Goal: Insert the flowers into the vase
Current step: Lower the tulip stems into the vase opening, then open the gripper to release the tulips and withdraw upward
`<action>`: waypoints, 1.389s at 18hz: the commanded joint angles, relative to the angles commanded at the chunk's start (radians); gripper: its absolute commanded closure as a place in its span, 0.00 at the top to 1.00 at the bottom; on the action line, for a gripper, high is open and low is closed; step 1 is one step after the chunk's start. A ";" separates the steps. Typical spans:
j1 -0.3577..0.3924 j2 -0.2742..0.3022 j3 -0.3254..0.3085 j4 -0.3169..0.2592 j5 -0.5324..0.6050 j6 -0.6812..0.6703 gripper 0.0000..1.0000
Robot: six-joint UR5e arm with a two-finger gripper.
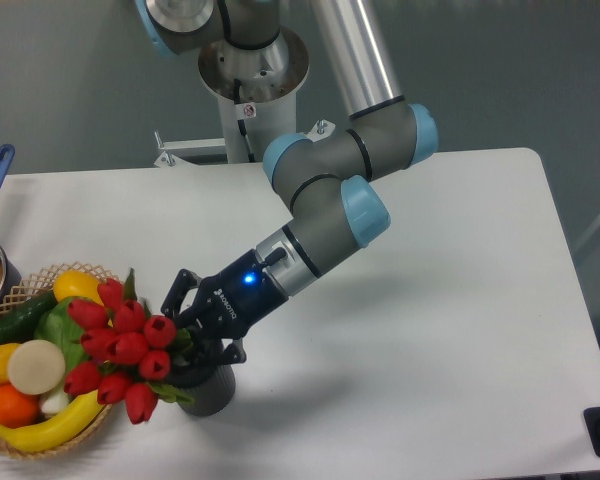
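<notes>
Your pincer is clenched on the stems of the flowers, holding the bunch tilted, buds leaning out to the left over the rim of the woven basket. The vase stands upright on the white tabletop, directly beneath the pincer and just beside the basket. The stem ends are hidden behind the fingers, so whether they have entered the mouth cannot be told. The grip near the stems' base likely serves to steer them down.
</notes>
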 joint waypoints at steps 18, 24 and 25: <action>0.193 0.170 -0.109 0.000 0.015 0.002 1.00; 0.270 0.238 -0.057 -0.002 0.508 0.002 1.00; 0.278 0.236 -0.043 -0.002 0.575 0.002 1.00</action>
